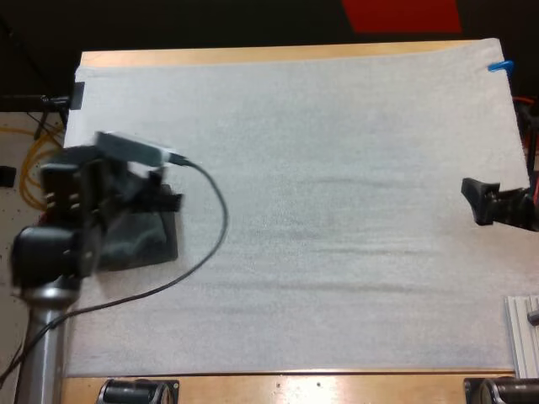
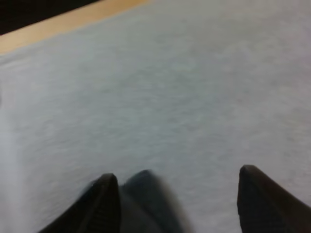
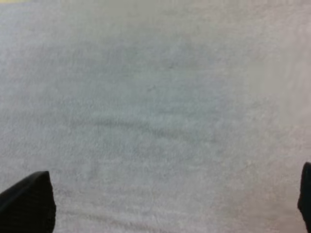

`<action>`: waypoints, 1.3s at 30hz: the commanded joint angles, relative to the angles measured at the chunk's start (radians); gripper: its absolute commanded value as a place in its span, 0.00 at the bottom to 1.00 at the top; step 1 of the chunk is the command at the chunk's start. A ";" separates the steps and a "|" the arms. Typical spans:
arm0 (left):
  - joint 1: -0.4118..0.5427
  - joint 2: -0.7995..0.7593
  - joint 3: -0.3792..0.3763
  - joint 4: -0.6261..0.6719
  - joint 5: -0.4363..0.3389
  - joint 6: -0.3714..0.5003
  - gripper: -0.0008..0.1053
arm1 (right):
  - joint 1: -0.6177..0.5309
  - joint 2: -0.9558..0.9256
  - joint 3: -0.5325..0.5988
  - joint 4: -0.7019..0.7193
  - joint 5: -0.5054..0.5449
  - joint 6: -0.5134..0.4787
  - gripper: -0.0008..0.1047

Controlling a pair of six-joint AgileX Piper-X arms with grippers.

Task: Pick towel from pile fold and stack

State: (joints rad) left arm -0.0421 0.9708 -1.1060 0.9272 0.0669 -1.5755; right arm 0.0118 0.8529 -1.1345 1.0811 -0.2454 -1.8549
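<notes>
A dark grey-green towel [image 1: 141, 240] lies folded at the left side of the white mat [image 1: 337, 210]. My left gripper [image 1: 167, 200] hovers over the towel's far right part. In the left wrist view the left gripper [image 2: 177, 194] is open, and a dark edge of the towel [image 2: 146, 199] shows just beside one of its fingers [image 2: 104, 199] without being pinched. My right gripper [image 1: 474, 195] hangs at the mat's right side, far from the towel. The right wrist view shows the right gripper [image 3: 172, 194] open wide over bare mat.
A metal rail [image 1: 522, 337] stands at the front right corner. The wooden table edge [image 1: 295, 383] runs along the front, with two black mounts [image 1: 135, 391] on it. The mat's middle stretches wide between the two arms.
</notes>
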 commanded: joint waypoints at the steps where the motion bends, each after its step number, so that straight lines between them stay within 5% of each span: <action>1: 0.028 -0.025 -0.003 0.017 -0.012 0.015 0.49 | -0.004 -0.029 -0.008 0.003 0.011 -0.026 0.95; 6: 0.149 -0.114 -0.003 0.086 -0.012 0.060 0.49 | -0.004 -0.100 -0.008 0.052 0.114 -0.052 0.95; 24: 0.057 -0.599 0.055 0.115 -0.038 0.030 0.49 | -0.004 -0.542 0.056 0.122 0.113 -0.080 0.95; 34: 0.057 -1.009 0.098 0.361 -0.040 0.030 0.49 | -0.004 -0.904 0.159 0.228 0.113 -0.026 0.95; 39: 0.057 -1.132 0.096 0.599 -0.044 0.030 0.49 | -0.006 -0.905 0.132 0.363 0.105 -0.029 0.95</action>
State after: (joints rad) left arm 0.0202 -0.0202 -1.0145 1.4780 0.0320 -1.5350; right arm 0.0114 -0.0170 -0.9975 1.4333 -0.1362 -1.8838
